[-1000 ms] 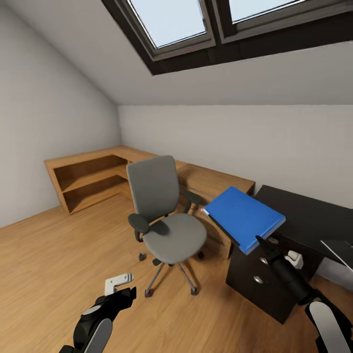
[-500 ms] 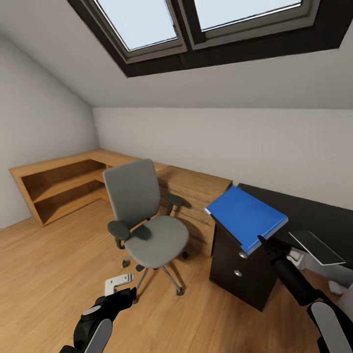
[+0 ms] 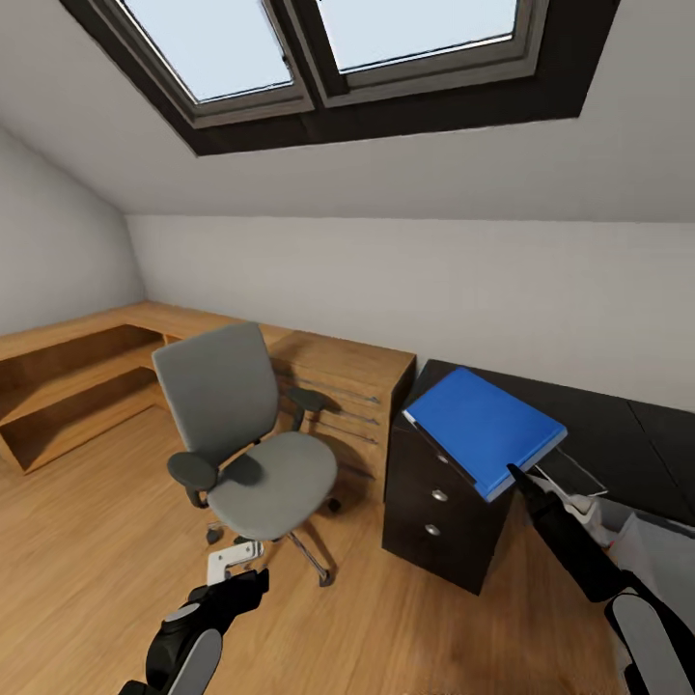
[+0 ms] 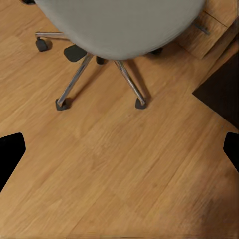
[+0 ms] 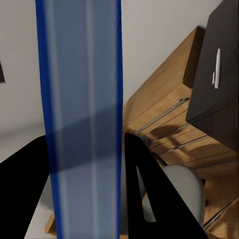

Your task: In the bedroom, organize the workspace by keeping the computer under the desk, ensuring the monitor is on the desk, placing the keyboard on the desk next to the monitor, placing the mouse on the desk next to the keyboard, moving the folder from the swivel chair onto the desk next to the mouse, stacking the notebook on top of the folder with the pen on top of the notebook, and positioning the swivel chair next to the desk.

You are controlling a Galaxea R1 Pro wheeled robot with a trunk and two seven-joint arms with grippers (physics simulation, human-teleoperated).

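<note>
Head view: attic bedroom with a dark-framed skylight (image 3: 328,58) overhead and a wood floor (image 3: 87,541). Grey swivel chair (image 3: 246,454) standing on the floor beside low wooden shelving (image 3: 319,372), near the black desk (image 3: 598,425) and its drawer unit (image 3: 439,502). Blue folder (image 3: 483,430) held up tilted above the desk's drawer end, pinched at its near corner by the right gripper (image 3: 529,487). Left gripper (image 3: 236,569) low over the floor, in front of the chair's base.

Left wrist view: chair seat (image 4: 119,25) and chrome spokes above bare floor; dark fingertips (image 4: 11,152) at opposite edges, set wide apart, holding nothing.

Right wrist view: folder's edge (image 5: 82,114) running between the black fingers (image 5: 149,199), clamped there; drawer unit (image 5: 219,74) and shelving beyond.
</note>
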